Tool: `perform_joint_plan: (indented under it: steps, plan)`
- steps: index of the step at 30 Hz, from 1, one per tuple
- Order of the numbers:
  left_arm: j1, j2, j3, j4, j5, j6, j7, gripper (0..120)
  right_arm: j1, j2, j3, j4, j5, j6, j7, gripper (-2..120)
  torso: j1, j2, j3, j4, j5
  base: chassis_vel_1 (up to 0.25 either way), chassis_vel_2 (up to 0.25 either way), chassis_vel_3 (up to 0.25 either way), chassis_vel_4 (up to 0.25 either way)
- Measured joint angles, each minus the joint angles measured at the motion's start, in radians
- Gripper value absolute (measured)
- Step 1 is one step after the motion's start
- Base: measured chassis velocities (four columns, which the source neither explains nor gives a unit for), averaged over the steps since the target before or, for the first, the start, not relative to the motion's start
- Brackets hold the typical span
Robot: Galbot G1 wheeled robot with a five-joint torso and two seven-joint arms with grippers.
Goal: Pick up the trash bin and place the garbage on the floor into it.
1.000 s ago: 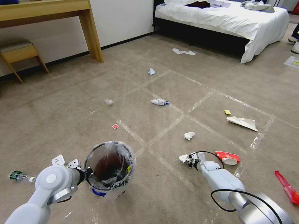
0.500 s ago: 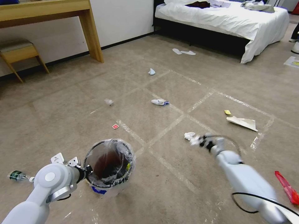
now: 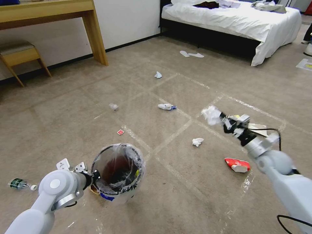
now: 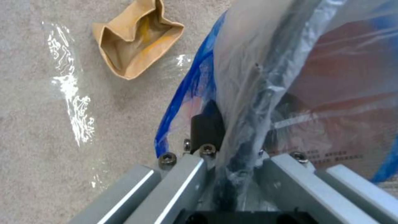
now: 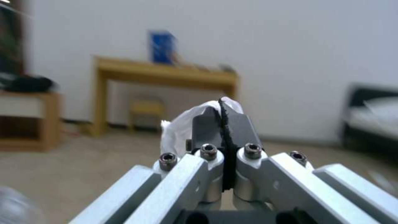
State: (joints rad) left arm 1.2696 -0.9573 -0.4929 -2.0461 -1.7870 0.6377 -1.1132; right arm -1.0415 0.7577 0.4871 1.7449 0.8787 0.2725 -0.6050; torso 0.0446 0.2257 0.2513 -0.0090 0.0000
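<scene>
Bin (image 3: pixel 117 174) sits lower left of the head view, rim pinched through the liner by the closed left tool (image 3: pixel 92 178). Right tool (image 3: pixel 223 121), right of centre, is clamped shut on a white tissue (image 3: pixel 211 115) raised off the floor (image 3: pixel 65 123). Judgement: bin lies down-left of that tool; the carry must cross that way.

White glossy arm shells with silver-grey joint rings and round caps; black cable looped alongside the right gripper (image 3: pixel 224 121); grey metal finger links fastened with dark socket-head screws, black ribbed pads (image 5: pixel 238 127) at the tips.
</scene>
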Motion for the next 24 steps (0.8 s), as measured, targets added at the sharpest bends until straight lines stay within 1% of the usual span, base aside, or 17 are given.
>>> perform_joint_plan:
  steps: [1,3,6,8,9,11,14,16,17,18,19,20,21,22,23,24]
  plan:
    - [0.000,0.000,0.000,0.000,0.000,0.000,0.000,0,0.000,0.000,0.000,0.000,0.000,0.000,0.000,0,0.000,0.000,0.000,0.0000,0.0000,0.000,0.000,0.000,0.000]
    - [-0.008,-0.002,0.009,0.009,0.005,0.001,0.002,0,-0.004,-0.030,0.017,0.080,0.034,-0.010,-0.041,0,0.000,0.000,0.000,0.0004,0.0004,0.000,0.000,0.000,0.000]
    - [-0.015,-0.007,0.015,0.011,0.005,0.001,0.002,0,0.000,-0.047,0.018,0.117,0.044,-0.018,-0.058,0,0.000,0.000,0.000,0.0002,0.0001,0.000,0.000,0.000,0.000]
    - [-0.022,-0.012,0.022,0.012,0.007,0.001,0.002,0,0.023,-0.078,-0.011,0.164,0.061,-0.029,-0.084,0,0.000,0.000,0.000,-0.0002,0.0003,0.000,0.000,0.000,0.000]
    - [-0.022,-0.012,0.022,0.012,0.007,0.001,0.002,0,0.023,-0.078,-0.011,0.164,0.061,-0.029,-0.084,0,0.000,0.000,0.000,-0.0002,0.0003,0.000,0.000,0.000,0.000]
    - [-0.023,-0.014,0.025,0.012,0.009,0.000,0.001,0,0.076,-0.112,-0.083,0.189,0.070,-0.033,-0.124,0,0.000,0.000,0.000,0.0000,0.0002,0.000,0.000,0.000,0.000]
    - [-0.023,-0.014,0.025,0.012,0.009,0.000,0.000,0,0.104,-0.126,-0.125,0.194,0.070,-0.034,-0.140,0,0.000,0.000,0.000,0.0004,0.0002,0.000,0.000,0.000,0.000]
    - [-0.024,-0.015,0.025,0.011,0.009,0.000,-0.001,0,0.210,-0.155,-0.259,0.199,0.069,-0.034,-0.164,0,0.000,0.000,0.000,0.0001,0.0002,0.000,0.000,0.000,0.000]
    - [-0.024,-0.015,0.025,0.011,0.009,0.000,-0.001,0,0.210,-0.155,-0.259,0.199,0.069,-0.034,-0.164,0,0.000,0.000,0.000,0.0001,0.0002,0.000,0.000,0.000,0.000]
    - [-0.025,-0.016,0.024,0.010,0.009,0.000,-0.001,0,0.260,-0.160,-0.325,0.199,0.066,-0.034,-0.171,0,0.000,0.000,0.000,-0.0001,0.0002,0.000,0.000,0.000,0.000]
    - [-0.025,-0.016,0.024,0.010,0.009,0.000,-0.001,0,0.260,-0.160,-0.325,0.199,0.066,-0.034,-0.171,0,0.000,0.000,0.000,-0.0001,0.0002,0.000,0.000,0.000,0.000]
    - [-0.025,-0.018,0.024,0.008,0.009,-0.001,-0.002,0,0.335,-0.159,-0.412,0.197,0.057,-0.034,-0.176,0,0.000,0.000,0.000,0.0005,0.0001,0.000,0.000,0.000,0.000]
    - [-0.025,-0.018,0.024,0.008,0.009,-0.001,-0.002,0,0.335,-0.159,-0.412,0.197,0.057,-0.034,-0.176,0,0.000,0.000,0.000,0.0005,0.0001,0.000,0.000,0.000,0.000]
    - [-0.023,-0.019,0.022,0.005,0.009,-0.001,-0.003,0,0.400,-0.141,-0.503,0.191,0.047,-0.034,-0.177,0,0.000,0.000,0.000,0.0001,-0.0003,0.000,0.000,0.000,0.000]
    - [-0.021,-0.019,0.020,0.004,0.008,-0.001,-0.004,0,0.435,-0.122,-0.562,0.187,0.042,-0.035,-0.175,0,0.000,0.000,0.000,0.0001,0.0004,0.000,0.000,0.000,0.000]
    - [-0.021,-0.019,0.020,0.004,0.008,-0.001,-0.004,0,0.435,-0.122,-0.562,0.187,0.042,-0.035,-0.175,0,0.000,0.000,0.000,0.0001,0.0004,0.000,0.000,0.000,0.000]
